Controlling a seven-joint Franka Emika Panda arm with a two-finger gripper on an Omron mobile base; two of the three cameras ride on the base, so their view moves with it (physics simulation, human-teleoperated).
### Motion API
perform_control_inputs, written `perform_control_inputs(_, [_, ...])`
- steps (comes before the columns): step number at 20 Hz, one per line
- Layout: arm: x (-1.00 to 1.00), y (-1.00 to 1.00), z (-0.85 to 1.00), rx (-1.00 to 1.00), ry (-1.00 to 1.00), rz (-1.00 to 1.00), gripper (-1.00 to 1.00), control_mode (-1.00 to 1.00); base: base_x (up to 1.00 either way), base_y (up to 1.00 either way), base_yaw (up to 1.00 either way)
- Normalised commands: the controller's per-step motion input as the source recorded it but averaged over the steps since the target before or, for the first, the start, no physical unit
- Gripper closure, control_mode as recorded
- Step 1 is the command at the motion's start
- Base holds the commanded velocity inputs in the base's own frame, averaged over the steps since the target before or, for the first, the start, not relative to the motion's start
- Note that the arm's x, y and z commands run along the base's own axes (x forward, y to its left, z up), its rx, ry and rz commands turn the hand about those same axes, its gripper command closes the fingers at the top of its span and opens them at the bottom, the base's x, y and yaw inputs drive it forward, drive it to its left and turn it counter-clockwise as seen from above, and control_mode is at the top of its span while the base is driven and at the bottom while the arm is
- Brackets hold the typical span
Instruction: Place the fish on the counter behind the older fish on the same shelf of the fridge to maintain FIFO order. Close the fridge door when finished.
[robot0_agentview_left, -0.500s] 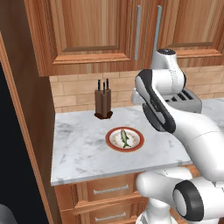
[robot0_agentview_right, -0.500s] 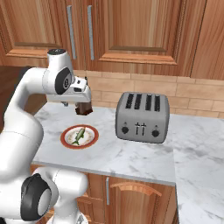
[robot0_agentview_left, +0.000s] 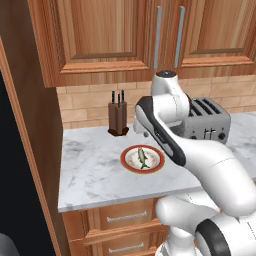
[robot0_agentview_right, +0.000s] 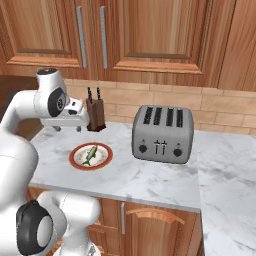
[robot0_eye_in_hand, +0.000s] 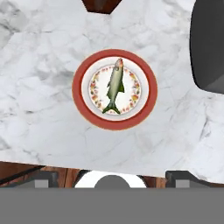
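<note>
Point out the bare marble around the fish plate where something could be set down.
Bare counter lies between the red-rimmed plate and the wooden side wall, and along the front edge. It is tighter behind, by the knife block, and toward the toaster.

You have open marble desk (robot0_agentview_left: 90, 172) at the lower left of the left base view, in front of and left of the red-rimmed plate (robot0_agentview_left: 155, 166). The knife block (robot0_agentview_left: 118, 119) stands behind the plate, near the wall, and the toaster (robot0_agentview_right: 162, 134) blocks the right side, apart from the plate. From above, the fish (robot0_eye_in_hand: 114, 85) on the plate lies uncovered below the hand (robot0_eye_in_hand: 113, 178).
</note>
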Motion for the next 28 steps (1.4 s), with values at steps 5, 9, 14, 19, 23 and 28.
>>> perform_control_inputs(5, [0.32, 0.03, -0.77, 0.02, 0.09, 0.03, -1.00, -1.00, 0.00, 0.00, 0.00])
perform_control_inputs(9, [0.10, -0.02, -0.57, 0.00, 0.00, 0.01, -1.00, -1.00, 0.00, 0.00, 0.00])
perform_control_inputs(14, [0.66, -0.08, -0.63, 0.00, 0.03, 0.00, -1.00, -1.00, 0.00, 0.00, 0.00])
perform_control_inputs(19, [0.52, -0.19, -0.65, 0.00, 0.02, 0.03, -1.00, -1.00, 0.00, 0.00, 0.00])
perform_control_inputs(23, [0.41, -0.08, -0.51, 0.00, 0.06, 0.07, -1.00, -1.00, 0.00, 0.00, 0.00])
perform_control_inputs(28, [0.35, 0.00, -0.23, 0.00, 0.00, 0.01, -1.00, -1.00, 0.00, 0.00, 0.00])
